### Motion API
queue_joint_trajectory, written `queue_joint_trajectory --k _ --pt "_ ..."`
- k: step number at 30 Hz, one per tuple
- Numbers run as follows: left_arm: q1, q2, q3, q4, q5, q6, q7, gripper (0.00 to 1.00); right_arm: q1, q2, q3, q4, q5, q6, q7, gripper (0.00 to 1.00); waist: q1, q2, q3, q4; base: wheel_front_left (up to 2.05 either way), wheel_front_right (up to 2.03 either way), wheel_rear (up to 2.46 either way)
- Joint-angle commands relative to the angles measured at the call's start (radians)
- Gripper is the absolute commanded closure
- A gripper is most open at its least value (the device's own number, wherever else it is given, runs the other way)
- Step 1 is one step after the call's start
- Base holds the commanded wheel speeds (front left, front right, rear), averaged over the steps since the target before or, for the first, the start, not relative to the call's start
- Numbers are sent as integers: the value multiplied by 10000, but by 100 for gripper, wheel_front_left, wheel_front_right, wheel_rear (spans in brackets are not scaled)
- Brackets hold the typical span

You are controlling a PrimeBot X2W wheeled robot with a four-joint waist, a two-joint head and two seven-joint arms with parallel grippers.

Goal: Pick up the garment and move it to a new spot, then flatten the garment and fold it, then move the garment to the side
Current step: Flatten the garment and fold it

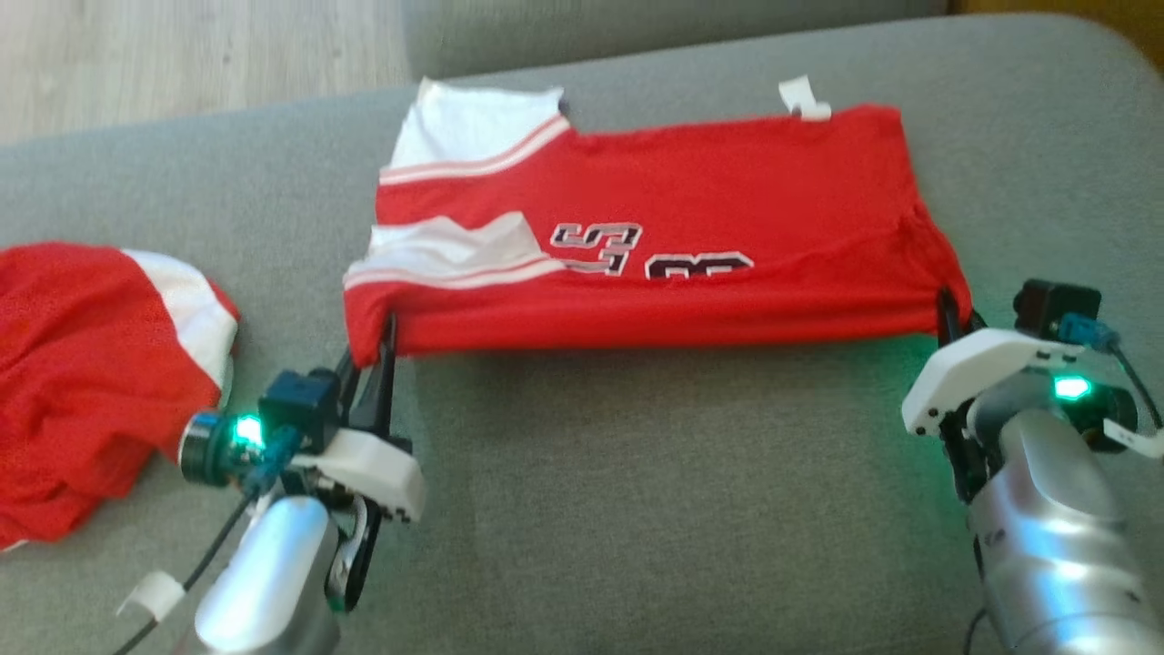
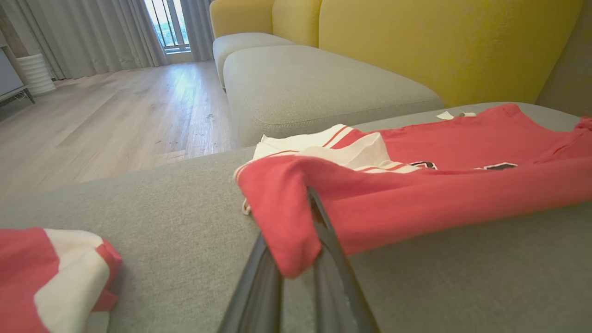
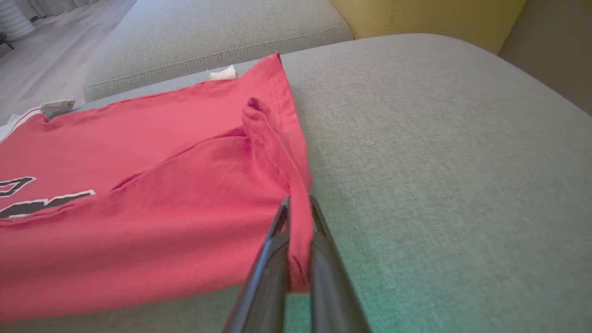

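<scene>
- While both claws pinch its near hem, the red jersey (image 1: 655,218) lies spread across the middle of the grey sofa cushion (image 1: 637,500), its far edge close to the cushion's far edge.
- The left claw (image 1: 386,332) is closed on the jersey's near left corner; in the left wrist view the cloth (image 2: 439,185) drapes over and between the two dark fingers (image 2: 323,231) of that claw (image 2: 300,222).
- The right claw (image 1: 946,305) is closed on the near right corner; in the right wrist view a narrow fold of red cloth (image 3: 138,185) is squeezed between the tips of the claw (image 3: 299,201).
- Between the two grips the near hem is pulled into a straight line and stands a little off the cushion (image 3: 439,138), with a shadow under it.
- White panels with red stripes (image 1: 473,136) show at the jersey's left end, and dark-outlined numbers (image 1: 655,255) sit on the red.
- A small white tag (image 1: 805,98) sticks out at the far right corner of the jersey.
- A second red-and-white garment (image 1: 82,364) lies bunched at the cushion's left edge, well apart from the jersey and near the left arm.
- Beyond the cushion (image 2: 185,208), the left wrist view shows a wooden floor (image 2: 115,115), another grey seat with a yellow backrest (image 2: 439,46), and grey curtains (image 2: 92,32).
</scene>
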Motion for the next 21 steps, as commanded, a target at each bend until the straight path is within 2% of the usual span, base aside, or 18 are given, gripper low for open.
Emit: queue_joint_trajectory --k 1,7,12,15,19,20,21 --pt "-35 375 339 -318 -58 3 51 100 64 29 228 -505 -74 67 92 100 1 0 -314 -95 0 0 0" --pt "850 470 128 -842 -258 -50 498 100 973 -23 507 -1544 208 67 945 100 1 0 -811 -249 0 0 0" --pt "1766 554 -169 -1518 -572 -182 1425 100 2062 -142 937 -2635 827 67 2209 100 1 0 -1086 -334 0 0 0" --pt "2050 653 -305 -1902 -581 -164 1780 100 2536 -227 1080 -3250 1081 67 2610 100 1 0 -1144 -333 0 0 0" --pt "2549 795 -441 -2632 -605 47 2276 100 3643 -259 1178 -4905 1557 67 3483 100 1 0 -1223 -335 0 0 0" --pt "2618 791 -455 -2704 -616 105 2347 100 3827 -249 1162 -5222 1575 67 3596 77 1 0 -1228 -338 0 0 0" --pt "2670 789 -474 -2768 -606 162 2395 55 3990 -229 1100 -5528 1599 67 3662 0 1 0 -1233 -340 0 0 0"
